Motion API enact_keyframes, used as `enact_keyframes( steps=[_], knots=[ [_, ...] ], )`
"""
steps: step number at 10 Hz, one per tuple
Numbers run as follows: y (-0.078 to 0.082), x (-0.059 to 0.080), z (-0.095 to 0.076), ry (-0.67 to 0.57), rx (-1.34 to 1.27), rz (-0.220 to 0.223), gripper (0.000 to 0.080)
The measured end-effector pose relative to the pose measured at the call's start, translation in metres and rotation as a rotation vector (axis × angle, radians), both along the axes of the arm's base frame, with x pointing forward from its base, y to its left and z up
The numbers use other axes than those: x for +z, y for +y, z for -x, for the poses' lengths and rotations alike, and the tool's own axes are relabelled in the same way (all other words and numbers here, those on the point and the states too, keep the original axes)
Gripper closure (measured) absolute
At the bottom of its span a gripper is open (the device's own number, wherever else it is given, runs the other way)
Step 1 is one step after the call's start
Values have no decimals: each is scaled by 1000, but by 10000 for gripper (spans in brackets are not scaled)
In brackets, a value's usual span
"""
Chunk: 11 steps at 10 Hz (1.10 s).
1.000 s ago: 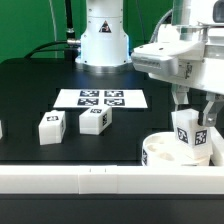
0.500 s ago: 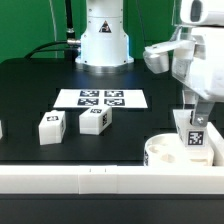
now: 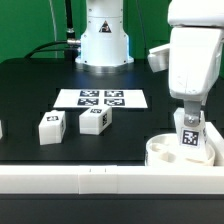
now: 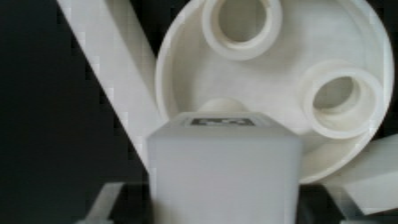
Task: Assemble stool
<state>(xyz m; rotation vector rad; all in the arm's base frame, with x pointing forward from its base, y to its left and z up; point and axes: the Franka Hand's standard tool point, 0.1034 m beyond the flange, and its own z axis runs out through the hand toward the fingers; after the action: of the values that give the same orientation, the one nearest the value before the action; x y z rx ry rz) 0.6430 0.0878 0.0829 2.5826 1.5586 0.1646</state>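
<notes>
Gripper (image 3: 189,128) closed on an upright stool leg (image 3: 189,139), its tag facing the exterior camera. Directly below lies the round seat (image 3: 156,151), socket holes upward; whether leg and seat touch cannot be told. One loose leg (image 3: 95,120) and a second loose leg (image 3: 51,127) lie well apart from the gripper, toward the exterior view's left, near the marker board (image 3: 102,98).

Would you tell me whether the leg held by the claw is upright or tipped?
Upright: the leg hangs with straight vertical sides in the claw, over the seat.
</notes>
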Motion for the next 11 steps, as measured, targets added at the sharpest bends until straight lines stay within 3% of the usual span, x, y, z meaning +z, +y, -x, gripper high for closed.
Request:
enact_keyframes(
  steps=[6,11],
  knots=[
    [13,-3,4,3,-636,-139,458],
    [18,-3,3,2,-994,-208,458]
  ],
)
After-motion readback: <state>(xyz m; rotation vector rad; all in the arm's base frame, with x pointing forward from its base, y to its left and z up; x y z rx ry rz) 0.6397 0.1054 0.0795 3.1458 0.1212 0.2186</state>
